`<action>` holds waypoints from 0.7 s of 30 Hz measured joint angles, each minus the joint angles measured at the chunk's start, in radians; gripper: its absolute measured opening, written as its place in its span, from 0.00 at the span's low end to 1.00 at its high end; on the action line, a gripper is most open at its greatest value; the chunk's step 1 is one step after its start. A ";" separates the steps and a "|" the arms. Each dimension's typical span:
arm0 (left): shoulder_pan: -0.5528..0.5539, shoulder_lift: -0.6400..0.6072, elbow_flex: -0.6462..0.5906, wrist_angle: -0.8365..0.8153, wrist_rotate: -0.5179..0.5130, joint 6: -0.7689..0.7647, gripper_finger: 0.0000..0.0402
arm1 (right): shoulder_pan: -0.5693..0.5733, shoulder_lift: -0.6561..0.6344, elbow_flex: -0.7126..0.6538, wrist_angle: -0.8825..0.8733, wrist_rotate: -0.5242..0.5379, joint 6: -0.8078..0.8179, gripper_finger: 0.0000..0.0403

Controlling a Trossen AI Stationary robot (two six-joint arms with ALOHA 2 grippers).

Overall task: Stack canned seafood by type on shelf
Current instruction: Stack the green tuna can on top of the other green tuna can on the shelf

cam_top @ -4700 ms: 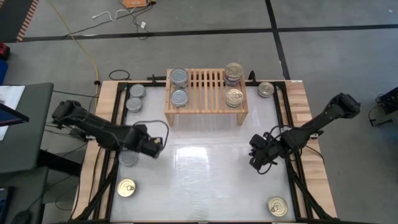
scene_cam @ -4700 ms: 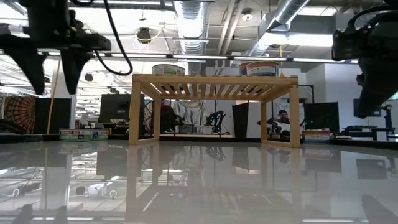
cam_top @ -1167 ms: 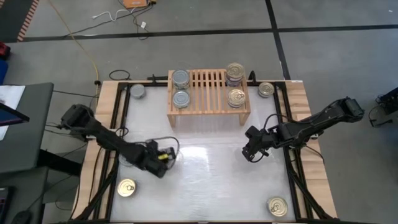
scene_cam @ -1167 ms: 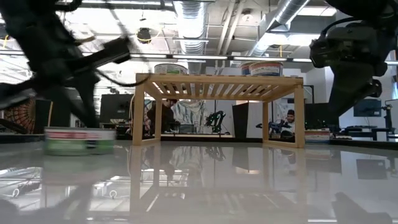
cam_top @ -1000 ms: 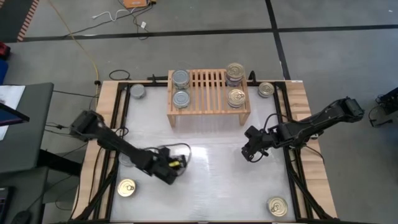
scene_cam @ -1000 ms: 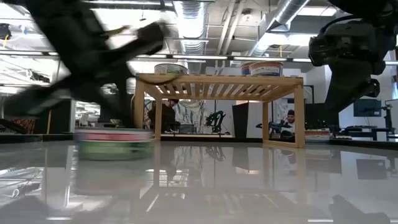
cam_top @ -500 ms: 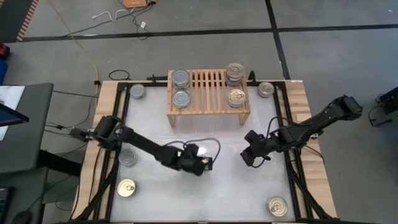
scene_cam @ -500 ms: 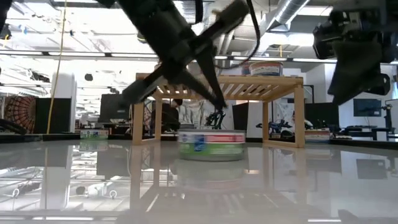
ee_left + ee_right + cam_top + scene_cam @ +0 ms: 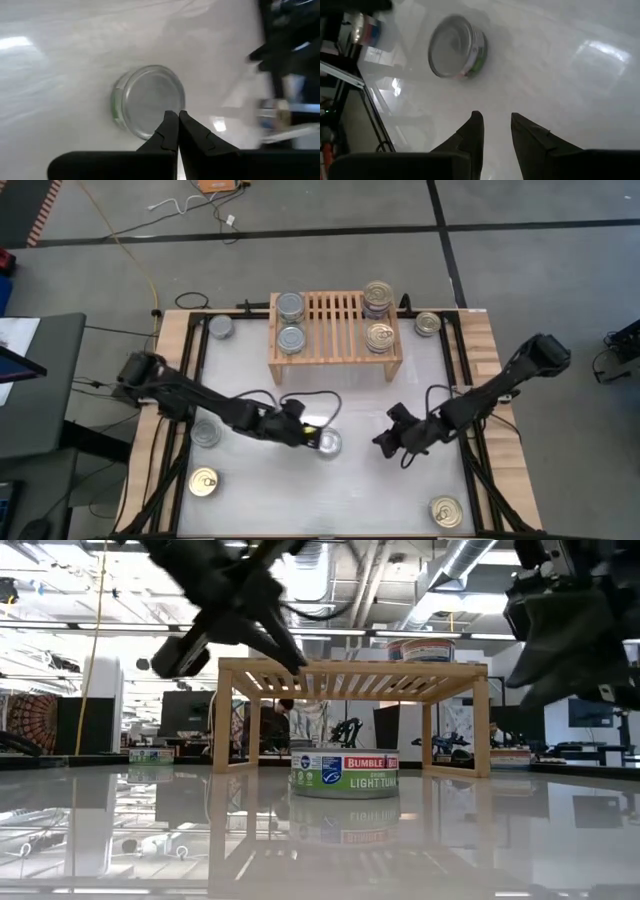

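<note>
Silver-topped can [image 9: 327, 443] just beside left pincer [image 9: 304, 436], untouched

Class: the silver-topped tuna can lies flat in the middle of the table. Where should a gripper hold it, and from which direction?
Grip the tuna can across its round side wall, coming straight down from above with fingers on opposite sides. It lies flat, is low and wide, and its smooth lid shows no handle. The left gripper, just beside it, looks best placed.

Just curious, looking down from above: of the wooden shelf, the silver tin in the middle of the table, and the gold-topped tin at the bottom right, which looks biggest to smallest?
1. The shelf, clearly largest.
2. The gold-topped tin and the silver tin look too alike to rank.
</note>
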 joint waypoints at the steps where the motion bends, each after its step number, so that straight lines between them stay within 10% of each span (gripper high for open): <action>1: 0.000 -0.035 -0.065 0.080 0.000 -0.009 0.00 | 0.009 0.019 0.000 0.015 0.005 0.020 0.30; 8: -0.002 -0.218 -0.427 0.566 -0.010 -0.009 0.00 | 0.061 0.125 0.011 0.138 0.102 0.183 0.30; 21: -0.008 -0.192 -0.479 0.561 -0.004 0.082 0.02 | 0.069 0.255 0.126 0.133 0.162 0.192 0.18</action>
